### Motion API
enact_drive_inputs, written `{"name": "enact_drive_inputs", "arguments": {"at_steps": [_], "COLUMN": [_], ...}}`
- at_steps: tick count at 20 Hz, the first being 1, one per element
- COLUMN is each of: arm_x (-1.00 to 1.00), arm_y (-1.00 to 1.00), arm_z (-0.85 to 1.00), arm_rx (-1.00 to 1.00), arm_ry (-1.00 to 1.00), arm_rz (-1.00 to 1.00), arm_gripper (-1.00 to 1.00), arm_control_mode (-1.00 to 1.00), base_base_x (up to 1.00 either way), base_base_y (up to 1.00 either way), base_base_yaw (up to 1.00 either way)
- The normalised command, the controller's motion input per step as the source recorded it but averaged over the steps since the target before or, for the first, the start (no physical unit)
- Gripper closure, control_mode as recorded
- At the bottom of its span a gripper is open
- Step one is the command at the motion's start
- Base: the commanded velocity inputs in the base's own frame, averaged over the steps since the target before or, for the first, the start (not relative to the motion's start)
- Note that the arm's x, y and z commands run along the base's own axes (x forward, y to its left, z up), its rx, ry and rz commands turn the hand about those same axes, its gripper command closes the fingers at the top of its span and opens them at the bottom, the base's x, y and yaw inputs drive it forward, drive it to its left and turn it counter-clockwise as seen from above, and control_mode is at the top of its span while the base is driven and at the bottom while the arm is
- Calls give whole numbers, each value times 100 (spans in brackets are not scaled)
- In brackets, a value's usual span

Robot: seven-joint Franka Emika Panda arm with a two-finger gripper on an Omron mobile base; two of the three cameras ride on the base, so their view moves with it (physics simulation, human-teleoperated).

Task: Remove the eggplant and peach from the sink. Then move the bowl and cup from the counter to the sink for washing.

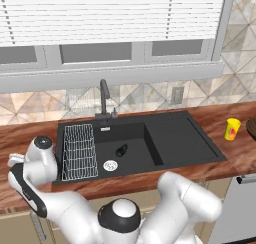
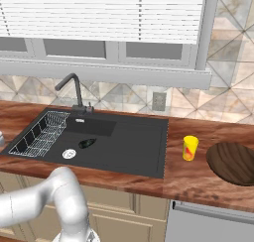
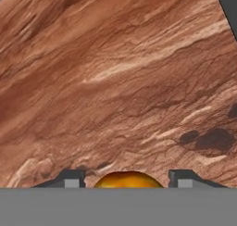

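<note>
In the hand view the round orange-red peach point(image 3: 128, 179) sits between my two fingertips, and my gripper point(image 3: 126, 178) is shut on it just above the brown counter. My hand point(image 1: 16, 162) hangs over the counter left of the black sink point(image 1: 185, 138), its fingers hidden behind the arm. The dark eggplant point(image 1: 121, 150) lies on the basin floor near the drain point(image 1: 110, 165); it also shows as the eggplant point(image 2: 87, 143) in the sink point(image 2: 139, 142). The yellow cup point(image 2: 190, 148) and wooden bowl point(image 2: 233, 162) stand on the counter to the sink's right.
A wire rack point(image 1: 79, 150) fills the sink's left side. The dark faucet point(image 1: 104, 98) rises behind the basin. The cup point(image 1: 232, 129) and the bowl's edge point(image 1: 251, 129) sit at the far right. A wall outlet point(image 2: 158, 101) is on the tiled backsplash.
</note>
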Motion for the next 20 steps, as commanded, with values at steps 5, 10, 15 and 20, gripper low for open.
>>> {"name": "enact_drive_inputs", "arguments": {"at_steps": [5,10,15,20], "arm_x": [-1,-2,0,0], "arm_y": [2,0,0,0], "arm_z": [-23,-15,-2,2], "arm_rx": [0,0,-5,-4], "arm_ry": [10,5,0,0], "arm_rz": [0,0,0,0], "arm_gripper": [-100,-100,-100,-100], "arm_control_mode": [-100,-100,-100,-100], "base_base_x": [0,0,0,0], "base_base_y": [0,0,0,0], "base_base_yaw": [0,0,0,0]}}
